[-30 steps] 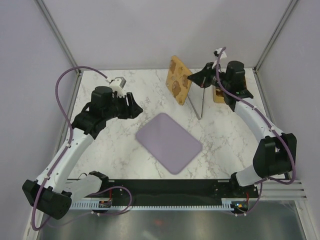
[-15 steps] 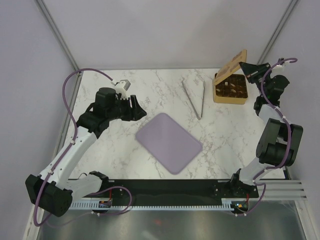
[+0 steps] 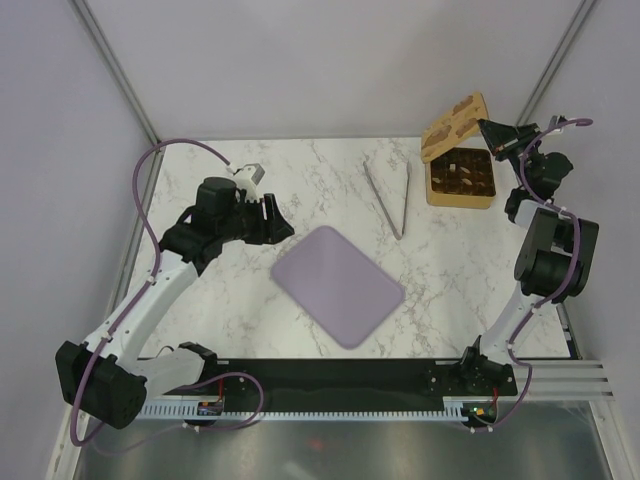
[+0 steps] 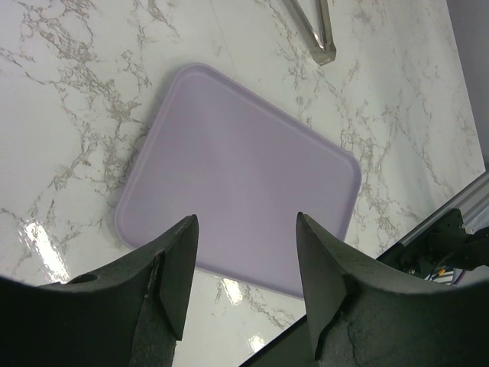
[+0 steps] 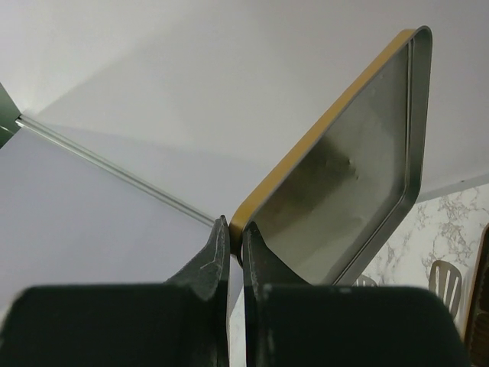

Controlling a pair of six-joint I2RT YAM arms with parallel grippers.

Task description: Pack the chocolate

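Fingers of the right arm point(image 5: 231, 233) are pinched shut on the thin edge of the gold lid point(image 5: 344, 176). They hold it tilted in the air at the far right corner. The left fingers point(image 3: 275, 216) stand apart and empty, hovering above the worktop point(image 3: 250, 300) beside the lilac mat point(image 3: 338, 285), which lies bare near the middle.

The gold tray point(image 3: 460, 200) sits uncovered on the worktop, just below and in front of the raised lid. Metal tongs point(image 3: 392, 200) lie between tray and mat, touching neither. The chocolate point(image 3: 455, 172) appears only as small dark pieces in the tray's compartments, too small to count from above.

The step in hand looks like putting the lid onto the tray. The grip is only on a narrow rim, so the lid could swing or slip. It should be carried slowly, lined up with the tray, and lowered onto it before the fingers let go.
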